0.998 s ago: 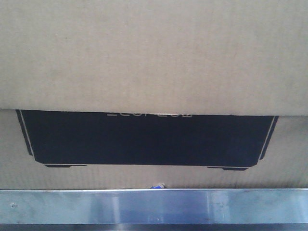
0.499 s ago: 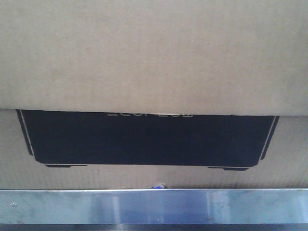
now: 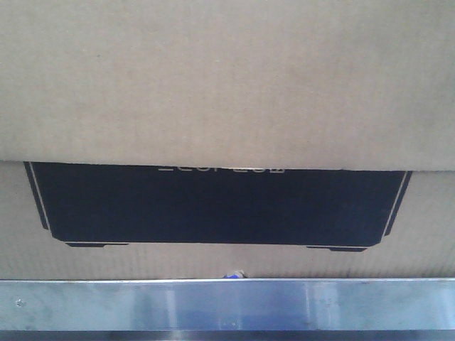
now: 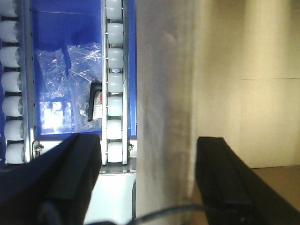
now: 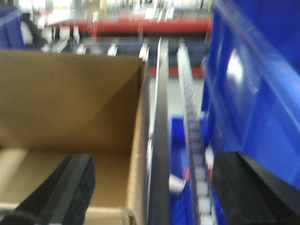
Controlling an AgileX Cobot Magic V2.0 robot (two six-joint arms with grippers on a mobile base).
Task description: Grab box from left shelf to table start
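Note:
The brown cardboard box [image 3: 227, 85] fills the front view, its black printed panel [image 3: 213, 206] half hidden under a folded flap. It rests on the silvery shelf [image 3: 227, 304], whose front edge crosses the bottom. My left gripper [image 4: 147, 183] is open, its black fingers [image 4: 70, 178] straddling a blurred upright wall of the box [image 4: 164, 108] without pressing it. Open too, my right gripper [image 5: 150, 187] has one finger [image 5: 65, 192] inside the box [image 5: 70, 103] and the other outside its wall. A white patch [image 4: 112, 201] shows below the rollers; I cannot tell whether it is the table.
White roller rails [image 4: 114, 79] and a blue bin holding clear plastic bags [image 4: 65, 84] lie left of the box. On the right side a dark metal rail [image 5: 161, 131], a roller track [image 5: 192, 140] and a large blue bin [image 5: 258, 84] stand close to the box wall.

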